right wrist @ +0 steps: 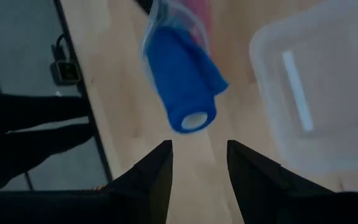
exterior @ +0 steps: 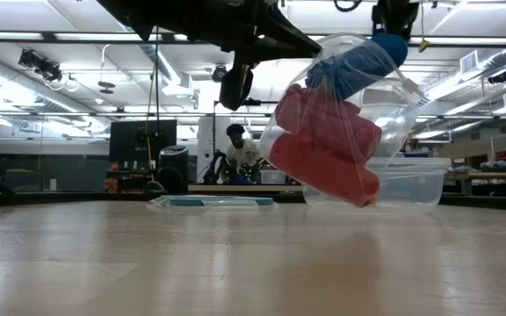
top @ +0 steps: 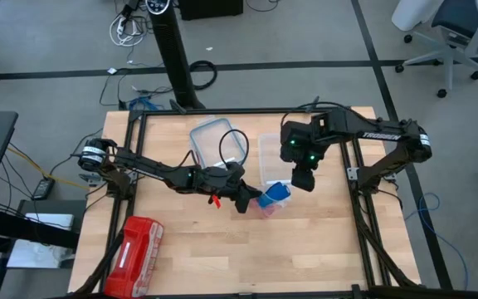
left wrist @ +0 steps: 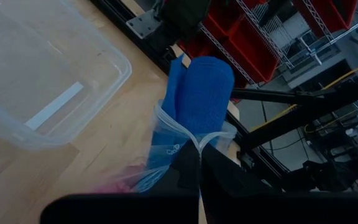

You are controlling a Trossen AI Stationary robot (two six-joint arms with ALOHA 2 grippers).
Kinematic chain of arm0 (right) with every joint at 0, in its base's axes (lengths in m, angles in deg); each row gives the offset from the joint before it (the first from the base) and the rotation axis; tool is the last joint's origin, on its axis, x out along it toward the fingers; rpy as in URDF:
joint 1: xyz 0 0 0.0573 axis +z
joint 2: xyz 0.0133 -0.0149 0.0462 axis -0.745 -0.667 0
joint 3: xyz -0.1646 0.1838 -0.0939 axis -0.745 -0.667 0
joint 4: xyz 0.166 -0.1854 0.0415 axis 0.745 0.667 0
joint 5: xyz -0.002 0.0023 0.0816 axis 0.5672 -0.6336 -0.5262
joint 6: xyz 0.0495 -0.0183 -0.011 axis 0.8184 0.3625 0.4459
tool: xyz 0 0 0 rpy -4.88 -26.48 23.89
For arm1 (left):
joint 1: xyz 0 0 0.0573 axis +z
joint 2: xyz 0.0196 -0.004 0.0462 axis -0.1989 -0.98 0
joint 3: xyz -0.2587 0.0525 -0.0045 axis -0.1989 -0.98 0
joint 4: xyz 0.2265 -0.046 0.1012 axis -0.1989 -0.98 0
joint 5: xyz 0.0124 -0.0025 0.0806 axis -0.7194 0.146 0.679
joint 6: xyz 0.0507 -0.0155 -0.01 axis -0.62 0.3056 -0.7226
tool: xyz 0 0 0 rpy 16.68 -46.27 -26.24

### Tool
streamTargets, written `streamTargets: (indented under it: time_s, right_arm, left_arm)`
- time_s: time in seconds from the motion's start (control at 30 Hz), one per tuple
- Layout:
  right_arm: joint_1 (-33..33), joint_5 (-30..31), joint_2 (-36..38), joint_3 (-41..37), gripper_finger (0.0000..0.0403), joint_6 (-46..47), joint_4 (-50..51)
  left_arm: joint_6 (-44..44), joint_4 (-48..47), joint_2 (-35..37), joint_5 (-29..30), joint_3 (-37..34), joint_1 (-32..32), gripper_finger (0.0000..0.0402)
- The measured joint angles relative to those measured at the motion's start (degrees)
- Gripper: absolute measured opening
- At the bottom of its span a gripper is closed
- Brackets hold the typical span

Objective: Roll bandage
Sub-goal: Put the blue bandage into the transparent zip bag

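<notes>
High view is showing the left gripper (top: 247, 202) reaching to mid-table, its fingers pressed together on the rim of a clear bag (top: 270, 204), which is hanging lifted off the table (top: 181, 257). Low view is showing that bag (exterior: 385, 114) tilted in the air, with pink-red rolls (exterior: 323, 145) sitting inside and the bandage (exterior: 358, 66), a stubby blue roll, poking out of its mouth. Left wrist view is showing the bandage (left wrist: 201, 99) sticking up from the bag (left wrist: 166, 149) just beyond the pinching fingers. Right gripper (top: 303, 180) is hovering just beside the bandage (top: 275, 193); in the right wrist view its fingers (right wrist: 157, 171) are standing spread with nothing between them, the bandage (right wrist: 182, 81) lying just ahead. Clear tub (top: 270, 156) is resting near the bag, lid (top: 216, 143) beside it, red pack (top: 136, 253) well apart
</notes>
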Motion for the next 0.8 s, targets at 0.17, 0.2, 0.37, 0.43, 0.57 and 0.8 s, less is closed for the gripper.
streamTargets:
  time_s: [0.17, 0.2, 0.37, 0.43, 0.57, 0.8]
  right_arm:
    - [0.36, 1.44, -1.54, -3.45, 0.015, -0.25, -4.65]
    - [0.53, 0.87, -1.44, -4.64, 0.015, 0.13, -6.54]
    - [1.57, -3.0, -1.47, -9.63, 0.015, 3.7, -12.82]
    - [1.95, -3.91, -1.48, -9.96, 0.015, 4.92, -14.19]
    - [2.85, -4.64, -1.46, -9.98, 0.015, 6.02, -15.38]
    - [2.26, -3.06, 1.52, -9.98, 0.015, 8.41, -14.14]
  left_arm:
    - [0.04, 0.04, 0.0, 0.01, 0.0, 0.0, 0.0004]
    - [0.2, 0.03, 0.0, 0.03, 0.0, 0.0, 0.0004]
    - [1.11, 0.25, 0.0, 0.78, 0.0, 0.0, 0.0004]
    - [1.14, 0.45, 0.0, 1.15, 0.0, 0.0, 0.0004]
    - [1.28, 0.42, 0.0, 1.47, 0.0, 0.0, 0.0004]
    - [1.53, 0.9, 0.0, 1.56, 0.0, 0.0, 0.0004]
